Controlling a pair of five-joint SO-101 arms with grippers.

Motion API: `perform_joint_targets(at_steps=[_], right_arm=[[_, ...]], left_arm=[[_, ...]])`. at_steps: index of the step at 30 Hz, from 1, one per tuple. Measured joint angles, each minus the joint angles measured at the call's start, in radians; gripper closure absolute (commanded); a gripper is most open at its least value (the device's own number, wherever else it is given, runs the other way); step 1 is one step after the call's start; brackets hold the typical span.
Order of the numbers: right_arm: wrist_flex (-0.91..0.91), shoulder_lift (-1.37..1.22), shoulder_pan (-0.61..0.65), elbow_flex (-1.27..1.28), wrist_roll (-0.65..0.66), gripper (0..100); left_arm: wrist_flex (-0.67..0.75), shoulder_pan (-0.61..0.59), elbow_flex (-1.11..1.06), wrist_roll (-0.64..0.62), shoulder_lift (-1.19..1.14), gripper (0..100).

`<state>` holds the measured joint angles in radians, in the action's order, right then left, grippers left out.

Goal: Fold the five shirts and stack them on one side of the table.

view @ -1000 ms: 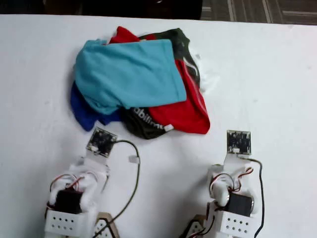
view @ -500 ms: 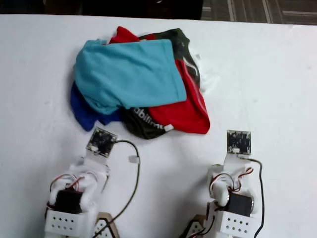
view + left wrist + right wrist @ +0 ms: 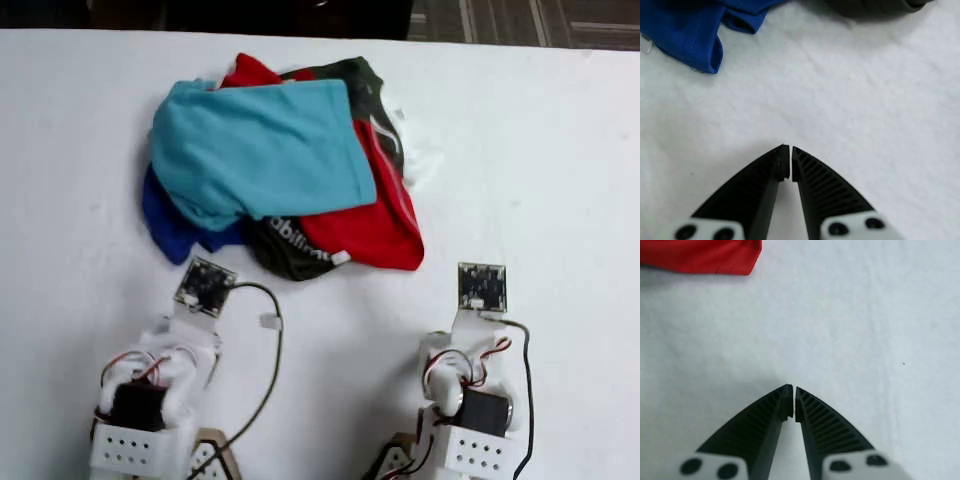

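Observation:
A heap of shirts lies at the back middle of the white table (image 3: 540, 150). A light blue shirt (image 3: 260, 150) is on top, over a red shirt (image 3: 365, 225), a dark green shirt (image 3: 285, 250), a dark blue shirt (image 3: 170, 225) and a bit of white cloth (image 3: 415, 160). My left gripper (image 3: 790, 150) is shut and empty over bare cloth, just short of the dark blue shirt (image 3: 685, 30) and the dark green shirt (image 3: 875, 6). My right gripper (image 3: 793, 389) is shut and empty too, with the red shirt's hem (image 3: 700, 257) a little ahead of it.
Both arms stand at the table's near edge, the left arm (image 3: 160, 380) with a looping black cable (image 3: 272, 360), the right arm (image 3: 470, 390) beside it. Bare tablecloth stretches to the left and right of the heap. A dark floor lies beyond the far edge.

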<state>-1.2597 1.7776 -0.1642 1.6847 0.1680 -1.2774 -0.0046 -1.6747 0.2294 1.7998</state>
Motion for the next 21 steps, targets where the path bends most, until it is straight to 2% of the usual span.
perform_joint_targets(at_steps=[21], right_arm=[[0.0, 0.0, 0.0, 0.0, 0.0, 98.1]], left_arm=[[0.0, 0.017, 0.0, 0.0, 0.0, 96]])
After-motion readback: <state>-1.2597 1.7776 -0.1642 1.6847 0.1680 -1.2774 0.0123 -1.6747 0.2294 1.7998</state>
